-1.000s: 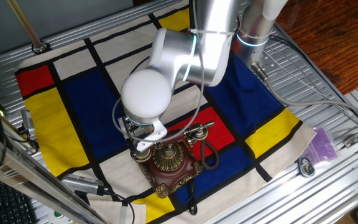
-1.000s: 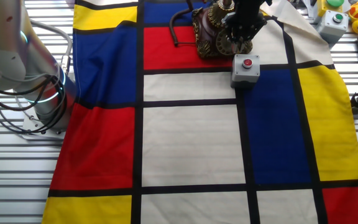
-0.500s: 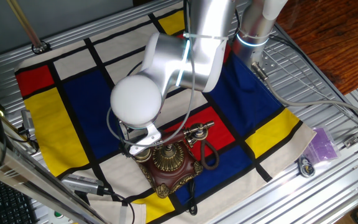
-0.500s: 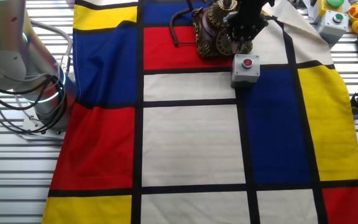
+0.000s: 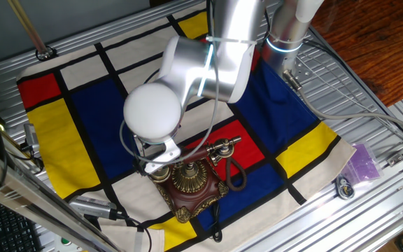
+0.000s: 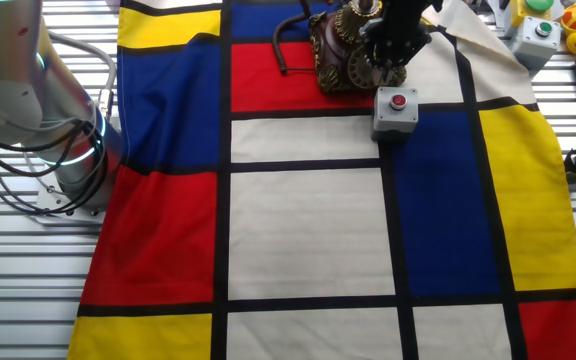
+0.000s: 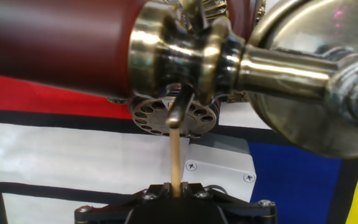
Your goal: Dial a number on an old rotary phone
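The old rotary phone point(image 5: 191, 183) stands near the front edge of the checked cloth, with a dark red-brown base and a brass dial. It also shows at the far end in the other fixed view point(image 6: 340, 48). My gripper point(image 7: 174, 188) is shut on a thin tan stick point(image 7: 175, 155). The stick's tip sits in a finger hole of the brass dial point(image 7: 194, 118). The handset's dark red handle point(image 7: 55, 43) and brass end point(image 7: 316, 68) cross above the dial. In the fixed views the gripper point(image 6: 388, 52) is over the dial, partly hidden by the arm.
A small grey box with a red button point(image 6: 395, 110) sits right beside the phone, and in the hand view point(image 7: 219, 163) it lies just under the dial. The phone's black cord point(image 5: 235, 175) loops to its right. A green-button box point(image 6: 538, 28) stands off the cloth.
The arm's white joint has swung a little to the left over the last second. The stick stays at the dial and the phone has not moved.
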